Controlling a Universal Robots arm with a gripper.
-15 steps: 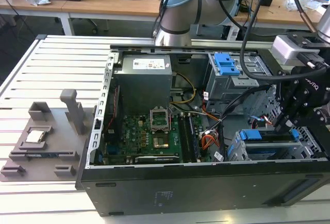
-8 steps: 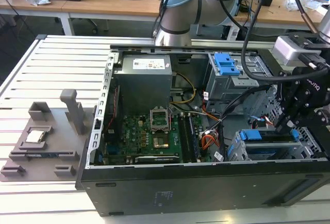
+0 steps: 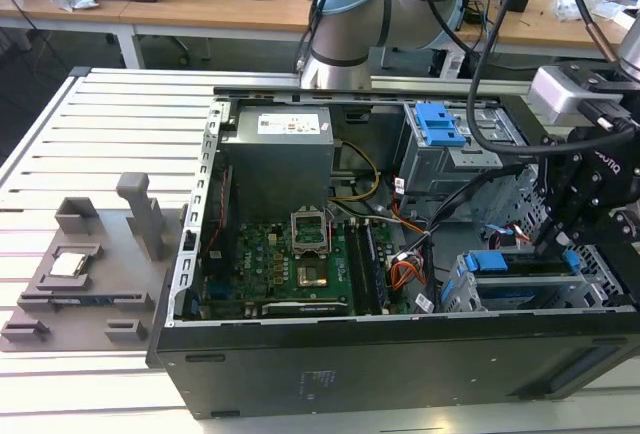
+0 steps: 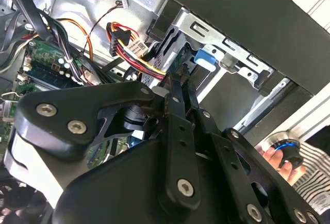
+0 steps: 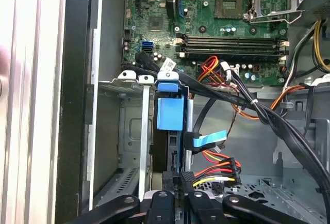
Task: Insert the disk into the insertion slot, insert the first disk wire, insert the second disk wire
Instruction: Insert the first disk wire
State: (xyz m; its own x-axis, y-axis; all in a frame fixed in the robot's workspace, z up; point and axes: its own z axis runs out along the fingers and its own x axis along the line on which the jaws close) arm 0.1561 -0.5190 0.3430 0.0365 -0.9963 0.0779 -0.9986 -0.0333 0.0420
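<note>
Exterior view: end effector (image 3: 548, 244) is working at the rear of the disk (image 3: 497, 261), already sitting in the metal slot (image 3: 458, 292); it seems to be gripping something. Wiring step looks underway, calling for careful plug alignment among crowded cables (image 5: 219, 168).

Green motherboard (image 3: 268, 259), grey power supply (image 3: 278, 159); grey fixture tray (image 3: 85, 289)

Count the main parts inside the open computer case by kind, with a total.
Grey metal power supply box: 1
Green motherboard: 1
Metal drive cages: 2, the tall grey bay and the silver perforated insertion slot
Blue-framed grey disk: 1
Total: 5
</note>
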